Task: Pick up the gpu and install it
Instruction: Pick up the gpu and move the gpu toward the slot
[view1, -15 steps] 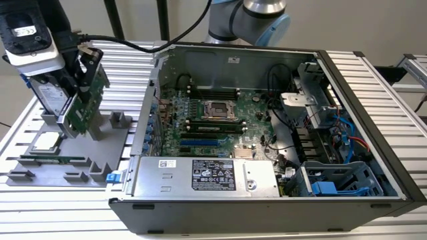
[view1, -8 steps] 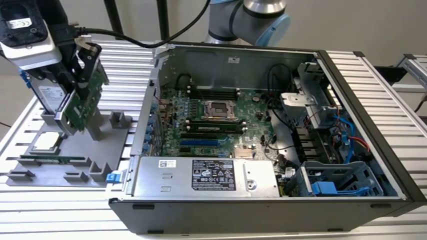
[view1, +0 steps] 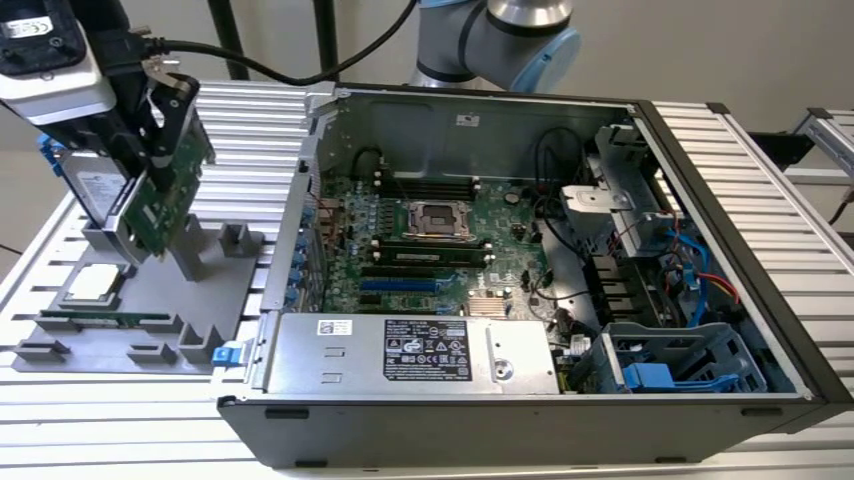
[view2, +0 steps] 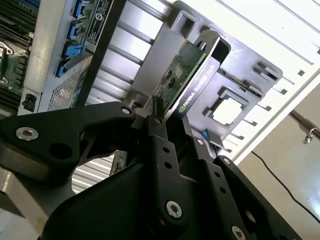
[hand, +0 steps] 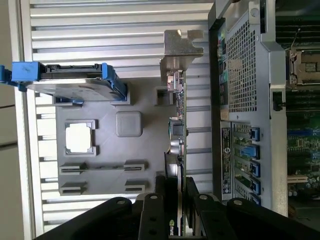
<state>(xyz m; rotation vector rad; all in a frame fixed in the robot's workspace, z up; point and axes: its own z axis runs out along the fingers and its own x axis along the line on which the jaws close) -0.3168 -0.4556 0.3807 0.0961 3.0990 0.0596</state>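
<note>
Black two-finger gripper, clamped on the thin green circuit-board gpu standing upright beneath it in the grey holder tray; we judge a straight, untilted lift best, sparing its silver bracket.

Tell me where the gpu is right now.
At the exterior view's left, the gpu stands upright at the grey holder tray, between the hard drive and the computer case, gripper closed on it.
</note>
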